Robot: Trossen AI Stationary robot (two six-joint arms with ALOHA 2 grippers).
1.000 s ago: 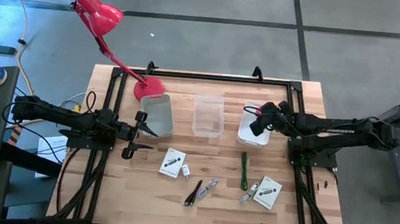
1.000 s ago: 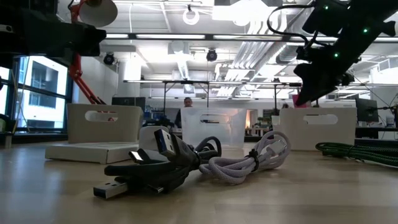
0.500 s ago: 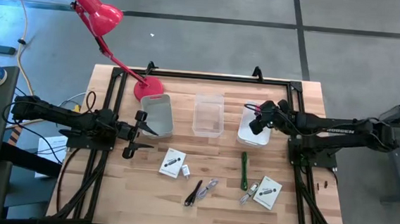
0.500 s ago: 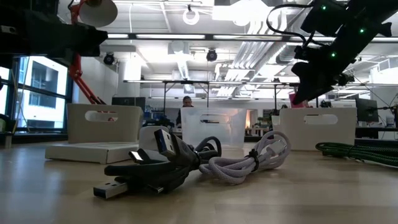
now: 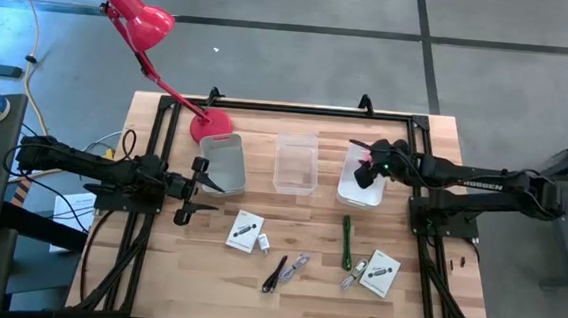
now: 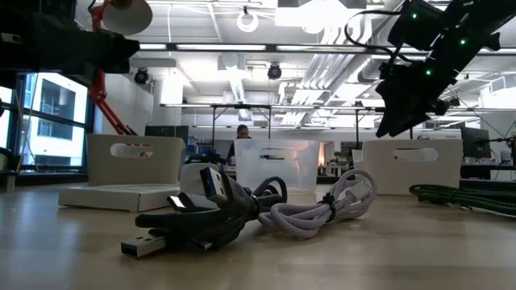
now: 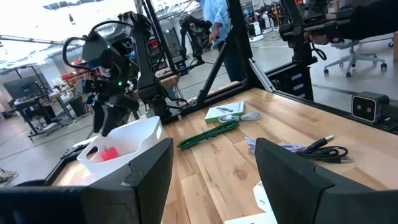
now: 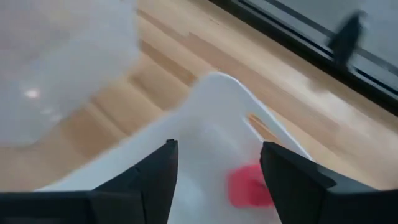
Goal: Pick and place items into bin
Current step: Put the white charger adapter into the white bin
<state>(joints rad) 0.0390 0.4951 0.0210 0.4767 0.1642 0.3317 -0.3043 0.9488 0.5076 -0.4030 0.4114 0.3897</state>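
Observation:
My right gripper (image 5: 363, 172) hangs open over the white bin (image 5: 347, 191) at the back right, tilted down. A pink cube (image 8: 247, 185) lies on the bin's floor below the fingers, and also shows in the left wrist view (image 7: 109, 154). My left gripper (image 5: 202, 188) waits open and level at the table's left, beside a grey bin (image 5: 221, 165). On the table lie two small white boxes (image 5: 246, 232) (image 5: 380, 273), a green cable (image 5: 346, 242), a black cable (image 5: 275, 274) and a pale cable (image 5: 300, 265).
A clear bin (image 5: 296, 163) stands between the grey and white bins. A red desk lamp (image 5: 138, 19) has its base (image 5: 209, 126) at the back left. A black frame rail (image 5: 288, 106) runs along the far edge. A small white bit (image 5: 264, 243) lies by the left white box.
The pink cube showed at my right gripper's fingertips in the low view a second ago. It is gone from there now and lies in the white bin: the gripper has let it go while staying over the bin.

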